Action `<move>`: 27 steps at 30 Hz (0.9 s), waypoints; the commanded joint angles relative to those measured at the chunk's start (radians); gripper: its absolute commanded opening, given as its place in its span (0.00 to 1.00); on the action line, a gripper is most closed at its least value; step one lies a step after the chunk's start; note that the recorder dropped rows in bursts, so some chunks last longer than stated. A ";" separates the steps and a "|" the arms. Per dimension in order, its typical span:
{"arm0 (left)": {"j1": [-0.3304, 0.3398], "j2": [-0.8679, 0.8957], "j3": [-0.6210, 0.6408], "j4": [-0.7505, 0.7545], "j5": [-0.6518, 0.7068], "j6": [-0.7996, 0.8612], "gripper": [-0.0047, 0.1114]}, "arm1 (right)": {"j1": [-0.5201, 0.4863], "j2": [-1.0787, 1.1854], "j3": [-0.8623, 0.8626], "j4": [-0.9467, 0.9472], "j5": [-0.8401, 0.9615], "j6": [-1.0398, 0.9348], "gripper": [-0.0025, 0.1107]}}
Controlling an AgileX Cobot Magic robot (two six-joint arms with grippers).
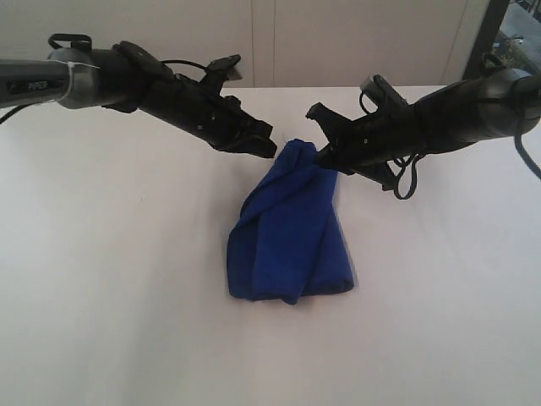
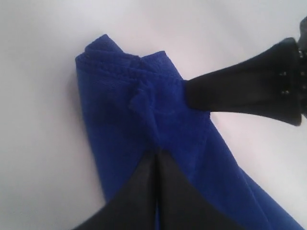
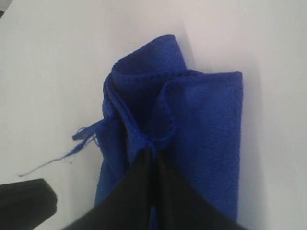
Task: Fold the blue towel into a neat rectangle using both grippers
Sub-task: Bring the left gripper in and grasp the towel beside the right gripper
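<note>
Only the right gripper is clamped on the blue towel (image 1: 292,228); the left is shut just short of it, with no visible gap between the jaws on either side.

- left gripper (image 1: 270,149): comes in from the upper left of the exterior frame, tip just short of the towel's top edge just above frame centre. The left wrist view shows its two black fingers (image 2: 136,191) pressed together with no cloth held at the tips. The fabric puckers into a ridge right ahead of them.
- right gripper (image 1: 325,157): comes in from the right, tip on the other side of the same top bunch. In the right wrist view its two sides are together, with a hemmed fold of the towel caught at the tips. In the left wrist view its tip lies against the cloth at the right of the frame, near the left gripper's tips but apart from them.

Towel: centre of the exterior frame, raised at the top where the right gripper holds it, draping down in a rough cone. The lower end is bunched and rests on the white table (image 1: 101,288), layers overlapping, not flat. A stitched hem shows along the folded edges in both wrist views. A frayed blue thread (image 3: 84,133) hangs off one edge at the left of the right wrist frame and trails onto the table.

A black part (image 3: 26,201) sits in the lower left corner of the right wrist frame; can't tell from that view what it is.
</note>
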 commanded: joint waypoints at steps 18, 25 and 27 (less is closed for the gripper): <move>-0.074 0.118 -0.134 -0.021 -0.143 -0.003 0.48 | -0.003 -0.006 -0.004 -0.001 0.006 0.010 0.02; -0.077 0.126 -0.136 -0.021 -0.146 -0.003 0.48 | -0.003 -0.004 -0.002 -0.001 -0.001 0.029 0.02; -0.077 0.128 -0.136 -0.021 -0.146 -0.003 0.46 | -0.003 -0.004 -0.002 -0.001 -0.001 0.029 0.02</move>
